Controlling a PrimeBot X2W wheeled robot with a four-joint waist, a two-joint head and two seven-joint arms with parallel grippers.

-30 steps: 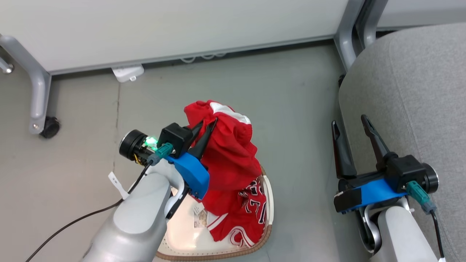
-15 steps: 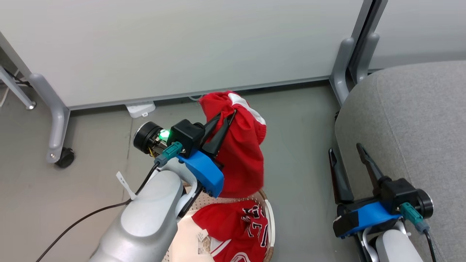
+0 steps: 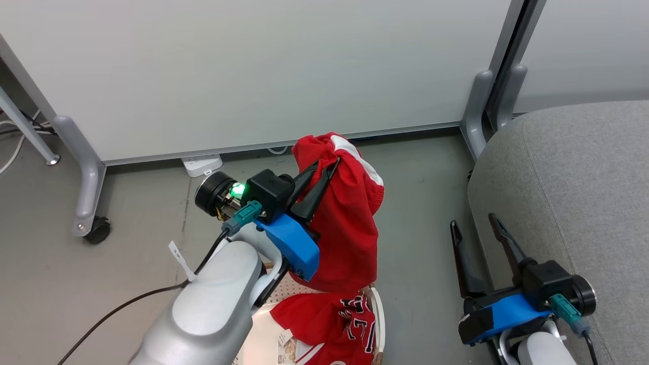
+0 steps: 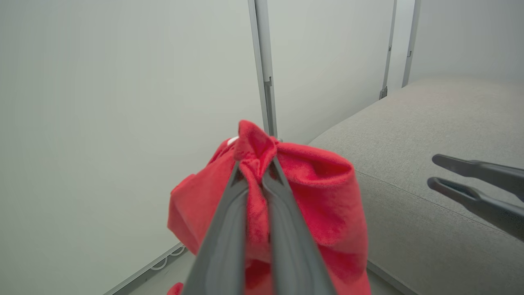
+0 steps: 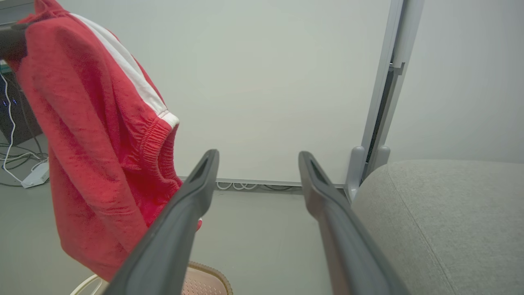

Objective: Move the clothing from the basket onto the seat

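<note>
Fingers (image 4: 227,233) on my left arm are clamped tight on the red striped garment (image 3: 350,228), which hangs above the basket (image 3: 379,314) on the floor (image 3: 431,192); the lettered jersey (image 3: 329,324) lies inside. My right fingers (image 5: 180,221) stand wide apart, holding nothing, just beside the grey seat's (image 3: 573,192) edge. White partition panels (image 3: 253,66) on grey castor legs (image 3: 91,177) stand behind.

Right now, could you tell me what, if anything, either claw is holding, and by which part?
The left claw pinches the red striped garment by a bunched fold at its top. The right claw is open and empty.
</note>
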